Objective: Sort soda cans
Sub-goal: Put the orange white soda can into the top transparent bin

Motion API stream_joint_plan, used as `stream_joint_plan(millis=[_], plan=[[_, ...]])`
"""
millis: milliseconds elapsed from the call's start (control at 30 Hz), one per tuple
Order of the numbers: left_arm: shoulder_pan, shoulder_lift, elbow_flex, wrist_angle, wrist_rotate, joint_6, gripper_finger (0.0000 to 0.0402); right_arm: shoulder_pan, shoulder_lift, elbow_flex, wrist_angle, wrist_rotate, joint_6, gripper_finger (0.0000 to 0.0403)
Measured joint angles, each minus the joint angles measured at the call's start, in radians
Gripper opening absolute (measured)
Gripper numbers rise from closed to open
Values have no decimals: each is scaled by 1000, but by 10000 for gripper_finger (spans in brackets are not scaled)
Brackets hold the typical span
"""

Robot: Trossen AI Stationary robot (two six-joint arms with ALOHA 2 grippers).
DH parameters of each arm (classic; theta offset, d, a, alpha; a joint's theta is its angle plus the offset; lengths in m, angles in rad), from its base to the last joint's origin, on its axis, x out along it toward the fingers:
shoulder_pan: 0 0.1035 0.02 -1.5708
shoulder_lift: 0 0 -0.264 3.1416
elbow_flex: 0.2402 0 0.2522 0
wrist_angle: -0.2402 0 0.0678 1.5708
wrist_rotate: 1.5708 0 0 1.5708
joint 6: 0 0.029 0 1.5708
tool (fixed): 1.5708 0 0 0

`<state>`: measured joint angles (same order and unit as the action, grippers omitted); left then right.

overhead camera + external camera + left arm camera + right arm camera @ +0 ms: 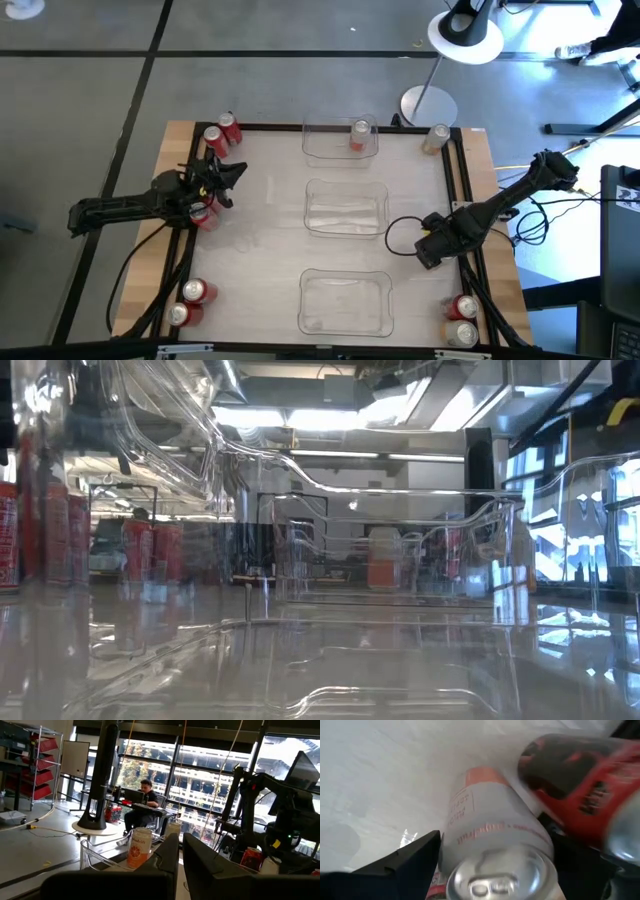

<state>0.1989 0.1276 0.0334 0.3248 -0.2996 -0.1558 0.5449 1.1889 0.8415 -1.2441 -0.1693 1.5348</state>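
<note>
Our right gripper (pixel 432 250) hangs released, just right of the middle tray (pixel 346 208); our left gripper (pixel 225 180), clenched, hovers left of it.

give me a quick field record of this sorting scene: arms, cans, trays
left gripper: shut, over the table's left side beside a red can
right gripper: open, near the table's right edge, holding nothing
far tray: holds one orange-labelled can
middle tray: no cans
near tray: no cans
far-left corner: two red cans
near-left corner: two red cans
near-right corner: red can and pale can
far-right corner: one pale can
</note>
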Motion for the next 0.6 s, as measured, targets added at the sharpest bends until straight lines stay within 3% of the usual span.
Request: stream_joint_plan(millis=[367,600], plan=[[0,0,0,0,0,-1,17,-2,0,-80,108,-10,-21,344],[0,0,0,0,0,-2,17,-3,-2,-81,104,-22,-27,281]])
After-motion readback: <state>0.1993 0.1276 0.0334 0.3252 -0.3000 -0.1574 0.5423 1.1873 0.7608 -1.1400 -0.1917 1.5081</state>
